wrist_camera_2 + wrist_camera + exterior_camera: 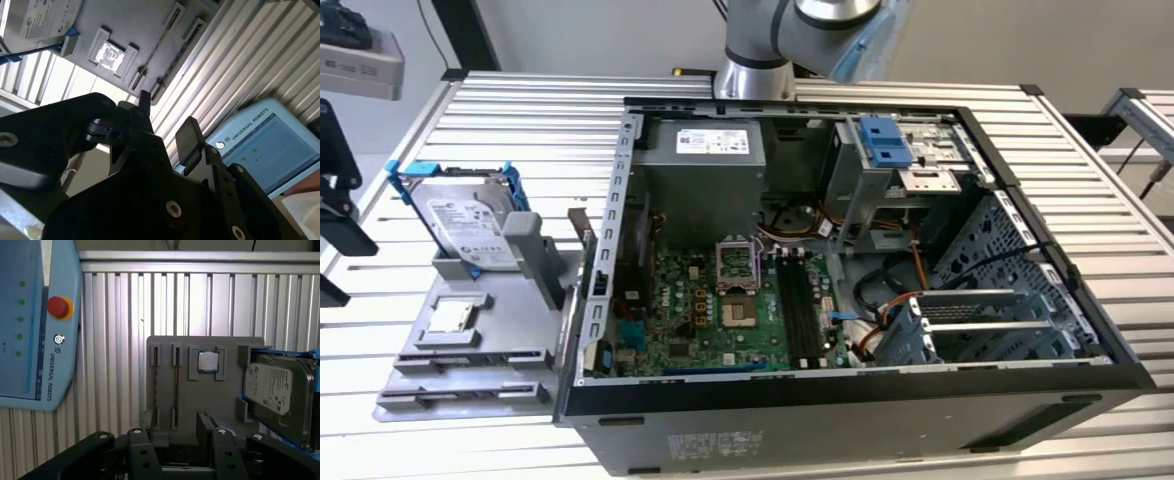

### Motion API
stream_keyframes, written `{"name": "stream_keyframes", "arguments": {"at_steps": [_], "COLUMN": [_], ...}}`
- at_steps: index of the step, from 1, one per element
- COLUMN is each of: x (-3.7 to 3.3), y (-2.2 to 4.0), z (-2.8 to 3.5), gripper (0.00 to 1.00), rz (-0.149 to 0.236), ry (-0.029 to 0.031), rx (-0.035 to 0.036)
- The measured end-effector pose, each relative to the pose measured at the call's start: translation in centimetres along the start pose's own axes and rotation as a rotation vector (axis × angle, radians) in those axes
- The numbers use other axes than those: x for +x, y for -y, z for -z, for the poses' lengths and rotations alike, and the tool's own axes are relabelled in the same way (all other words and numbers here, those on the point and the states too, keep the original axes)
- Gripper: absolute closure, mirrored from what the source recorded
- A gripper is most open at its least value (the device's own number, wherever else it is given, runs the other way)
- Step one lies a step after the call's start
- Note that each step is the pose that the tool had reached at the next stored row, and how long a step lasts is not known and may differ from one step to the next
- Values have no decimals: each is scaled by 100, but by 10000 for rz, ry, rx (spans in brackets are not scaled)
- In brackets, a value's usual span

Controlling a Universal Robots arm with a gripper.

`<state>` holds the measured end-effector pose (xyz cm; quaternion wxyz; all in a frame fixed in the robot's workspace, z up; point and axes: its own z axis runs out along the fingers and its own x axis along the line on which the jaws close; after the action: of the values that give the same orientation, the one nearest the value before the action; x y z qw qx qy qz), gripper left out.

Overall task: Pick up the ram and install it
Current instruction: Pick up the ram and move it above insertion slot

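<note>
Two ram sticks stand on edge in the slots of a grey holder (200, 390); in the first wrist view they are one ram (155, 387) and a second ram (176, 387). In the second wrist view the ram (161, 45) shows as a thin dark line on the holder (135, 25). My gripper (171, 427) hangs above the table short of the holder, open, with nothing between its black fingers (137, 440). The second wrist view also shows the gripper (166, 112) open and empty. The motherboard's black memory slots (801, 310) lie in the open computer case (854, 400).
On the holder (467, 350), a processor chip (208, 361) and a silver hard drive (275, 390) in a blue frame sit beside the ram. A blue-white teach pendant (35, 320) lies on the slatted table (115, 340). The arm (767, 40) rises behind the case.
</note>
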<state>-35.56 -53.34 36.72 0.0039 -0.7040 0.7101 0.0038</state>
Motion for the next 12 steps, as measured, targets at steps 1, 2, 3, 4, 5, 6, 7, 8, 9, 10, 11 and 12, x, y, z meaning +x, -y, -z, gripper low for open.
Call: {"name": "stream_keyframes", "arguments": {"at_steps": [1,2,3,4,5,6,7,8,9,10,11,12], "x": [0,0,1,1,1,1,1,1,2,2,2,2], "y": [0,0,0,0,0,0,0,0,0,0,0,-1], "z": [-18,-37,-53,-74,-91,-105,-116,-125,-138,-156,-172,-192], "gripper": [0,0,0,0,0,0,0,0,0,0,0,0], "rz": [0,0,0,0,0,0,0,0,-1,-1,0,0], "ry": [4,4,5,6,6,5,5,7,14,20,22,22], "rx": [0,0,0,0,-4,-14,-24,-36,-38,-38,-38,-39]}}
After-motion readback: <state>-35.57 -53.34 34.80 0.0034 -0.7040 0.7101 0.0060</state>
